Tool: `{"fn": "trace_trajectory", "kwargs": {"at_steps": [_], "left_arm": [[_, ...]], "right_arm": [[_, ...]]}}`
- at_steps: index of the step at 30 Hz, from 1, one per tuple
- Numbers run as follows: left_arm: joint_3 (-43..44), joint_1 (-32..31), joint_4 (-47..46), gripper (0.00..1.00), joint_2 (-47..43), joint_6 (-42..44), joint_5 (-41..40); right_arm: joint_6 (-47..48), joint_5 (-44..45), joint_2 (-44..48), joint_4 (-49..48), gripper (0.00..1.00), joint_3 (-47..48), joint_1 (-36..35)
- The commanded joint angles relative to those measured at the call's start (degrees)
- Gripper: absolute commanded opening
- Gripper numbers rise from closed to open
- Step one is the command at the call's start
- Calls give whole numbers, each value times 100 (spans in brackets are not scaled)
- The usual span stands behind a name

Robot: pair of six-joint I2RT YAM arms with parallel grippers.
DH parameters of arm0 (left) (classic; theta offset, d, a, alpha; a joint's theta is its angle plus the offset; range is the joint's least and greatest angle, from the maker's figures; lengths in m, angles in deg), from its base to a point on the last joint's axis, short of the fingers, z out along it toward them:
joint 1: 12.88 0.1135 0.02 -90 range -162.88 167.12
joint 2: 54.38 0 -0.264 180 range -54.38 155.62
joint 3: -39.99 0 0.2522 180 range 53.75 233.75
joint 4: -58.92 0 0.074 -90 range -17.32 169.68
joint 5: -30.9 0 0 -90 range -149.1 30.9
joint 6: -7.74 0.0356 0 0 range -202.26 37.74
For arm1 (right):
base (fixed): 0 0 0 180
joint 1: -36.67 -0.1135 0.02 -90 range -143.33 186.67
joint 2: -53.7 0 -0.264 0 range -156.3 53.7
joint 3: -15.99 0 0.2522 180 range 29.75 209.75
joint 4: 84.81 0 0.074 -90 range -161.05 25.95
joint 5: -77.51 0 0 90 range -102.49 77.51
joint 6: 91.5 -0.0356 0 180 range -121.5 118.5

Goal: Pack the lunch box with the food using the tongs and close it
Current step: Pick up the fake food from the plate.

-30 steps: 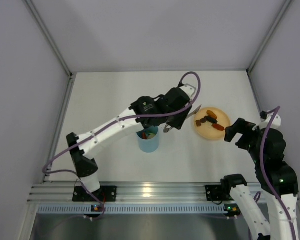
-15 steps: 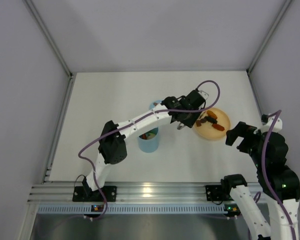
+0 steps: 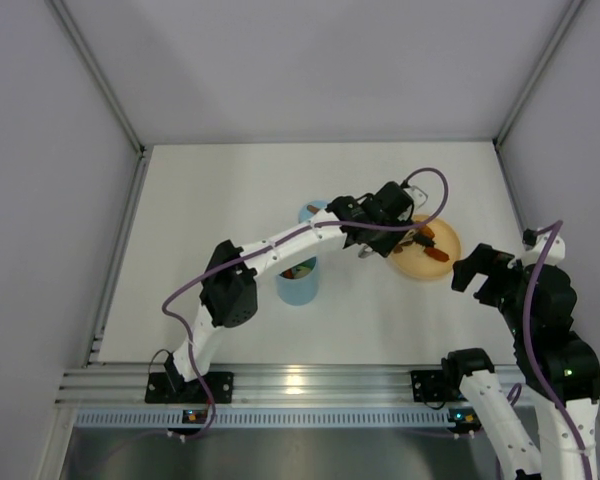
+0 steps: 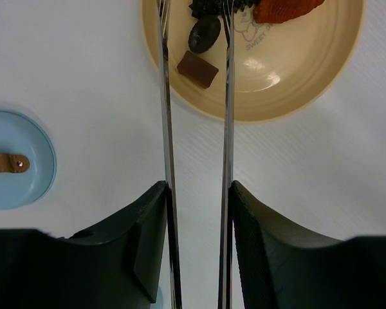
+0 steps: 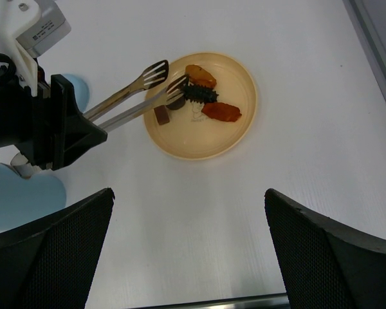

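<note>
My left gripper [image 4: 198, 193] is shut on the tongs [image 4: 226, 96], one silvery arm pressed against each finger. The tong tips reach over the orange-yellow plate [image 4: 309, 96] and straddle a dark oval piece of food [image 4: 204, 33], with a brown block [image 4: 197, 69] just below it. From the right wrist the tongs [image 5: 138, 93] slant onto the plate among orange [image 5: 201, 75], dark spiky [image 5: 199, 94] and red [image 5: 221, 111] pieces. The lunch box [image 3: 298, 282] stands open with food inside. Its blue lid [image 4: 13, 161] lies flat on the table. My right gripper [image 5: 190, 244] hangs open near the plate.
The left arm [image 3: 280, 245] stretches over the lunch box toward the plate [image 3: 442, 262]. White walls close in the table at the back and both sides. A metal rail [image 3: 300, 385] runs along the near edge.
The left arm moved down and slightly right, carrying the tongs from the edge of the plate further over it. The tongs have closed slightly. The right arm has hardly moved.
</note>
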Motion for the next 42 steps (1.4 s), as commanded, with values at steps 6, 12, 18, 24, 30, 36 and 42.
{"fn": "trace_trajectory", "kwargs": {"at_steps": [6,12,18,24,30,36,42], "left_arm": [[-162,5,-152,47,-19,285,214],[-101,5,50,47,113,364,452],[-66,14,182,47,236,338,408],[-39,14,217,42,236,303,487],[-48,14,314,27,70,250,496],[-4,14,367,25,-212,206,540],[66,6,437,25,-458,162,689]], "right_arm": [[123,105,46,26,99,85,70],[131,131,54,43,99,102,70],[123,114,54,34,99,67,70],[131,131,72,43,99,67,70],[105,131,81,61,99,85,70],[96,131,89,87,99,129,70],[96,140,81,122,99,190,70]]}}
